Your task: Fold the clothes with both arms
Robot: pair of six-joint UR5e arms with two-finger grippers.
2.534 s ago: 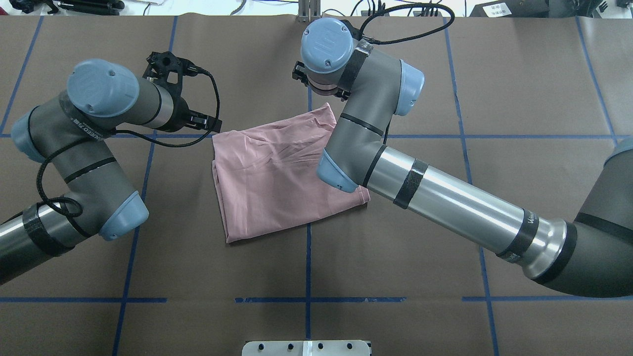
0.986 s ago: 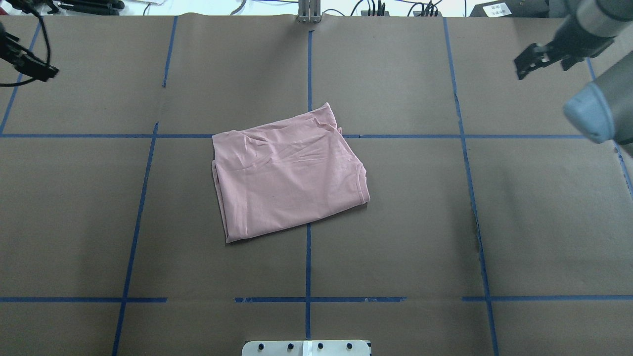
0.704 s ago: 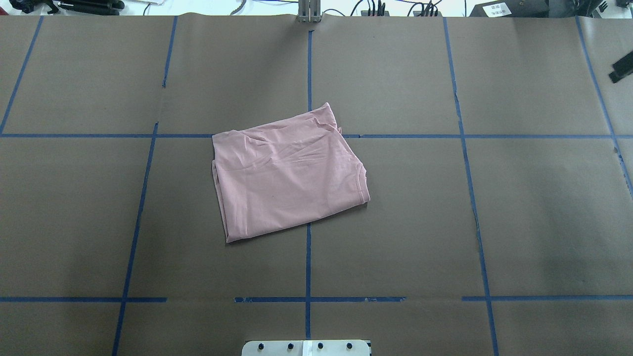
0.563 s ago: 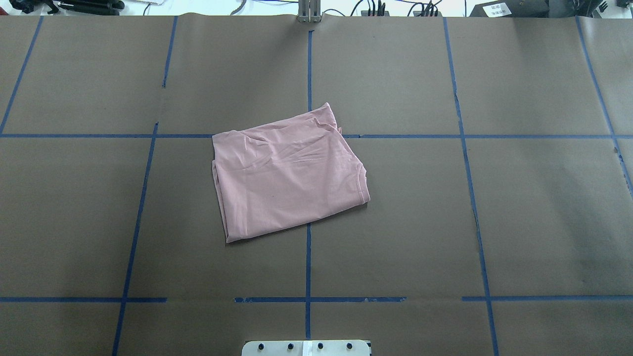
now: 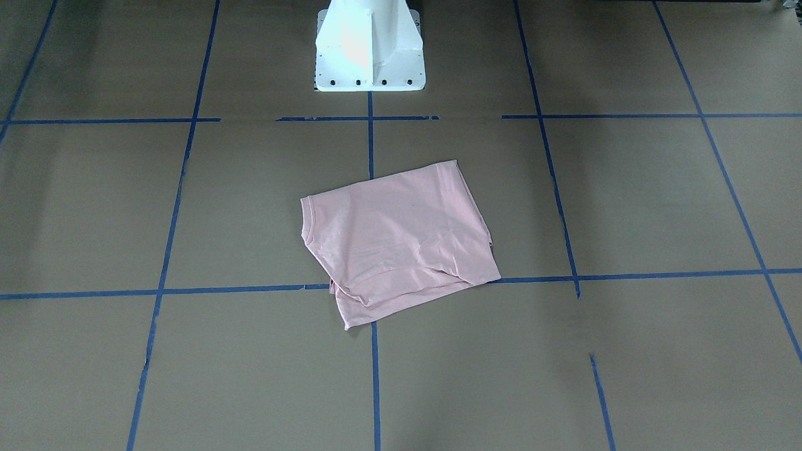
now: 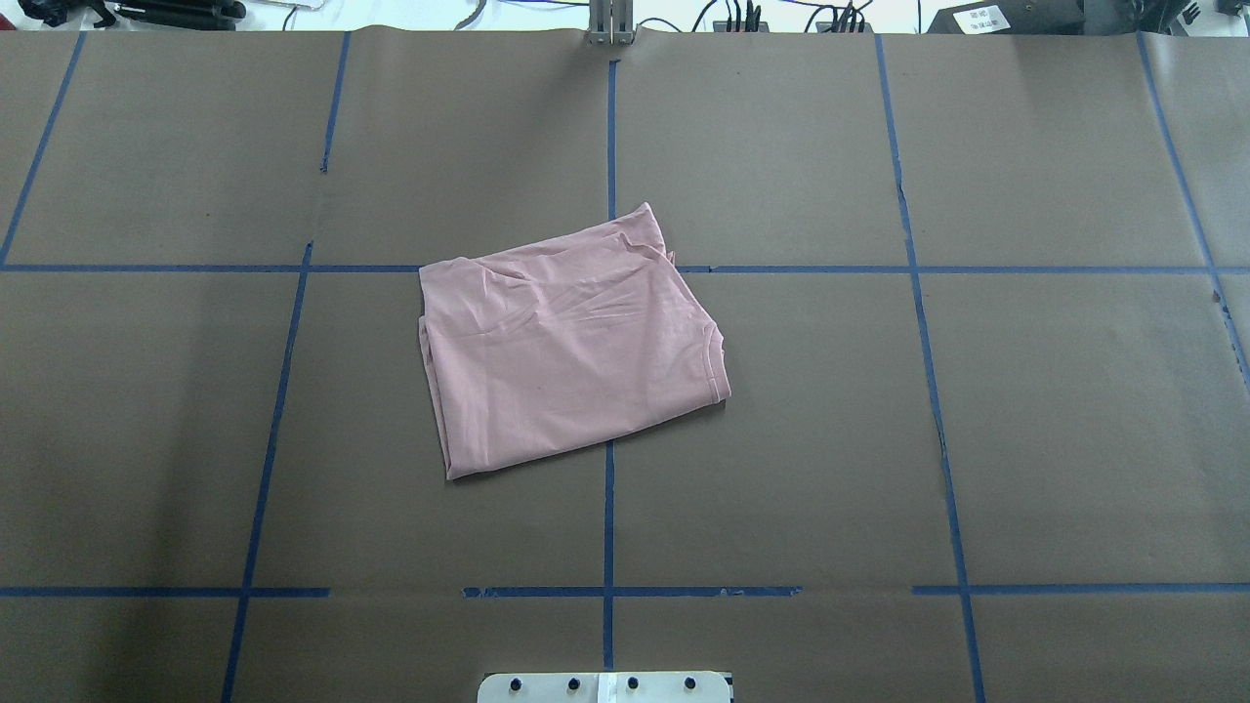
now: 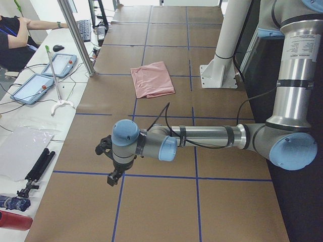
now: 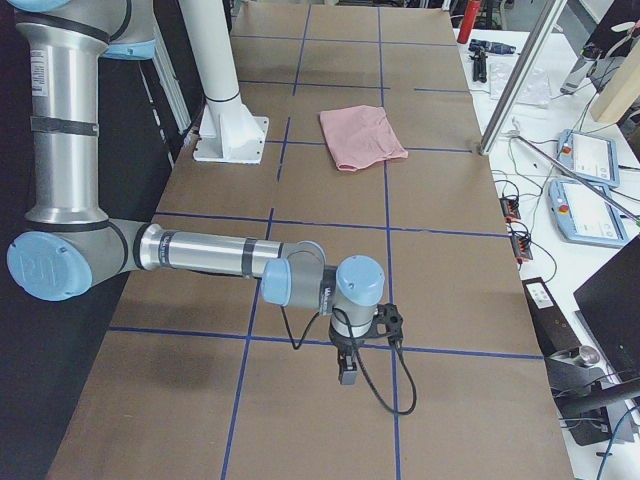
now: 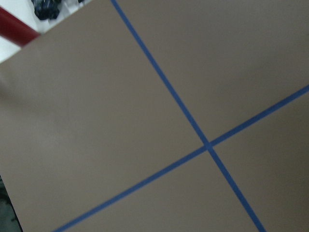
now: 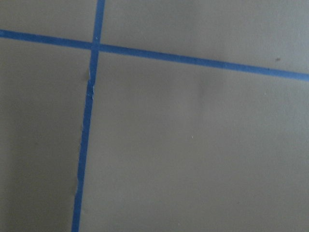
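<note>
Both far off: left hand (image 7: pixel 113 175) and right hand (image 8: pixel 347 371) at opposite table (image 6: pixel 879 439) ends, T-shirt (image 6: pixel 566 361) midway, neither nearer; how open they are, you cannot tell.

The T-shirt (image 6: pixel 571 361) is showing a plain pale pink face, and the table (image 6: pixel 1074 439) under it is lying matt brown, with blue tape lines (image 6: pixel 607 527) crossing it in a wide grid. The pedestal (image 5: pixel 368 44) is standing out in white. The left arm (image 7: pixel 207 136) and right arm (image 8: pixel 200 253) are showing silver and dark grey tubes banded in black, with light blue joint caps (image 7: pixel 125 132), and the left gripper (image 7: pixel 111 180) and right gripper (image 8: pixel 347 377) are showing black.
</note>
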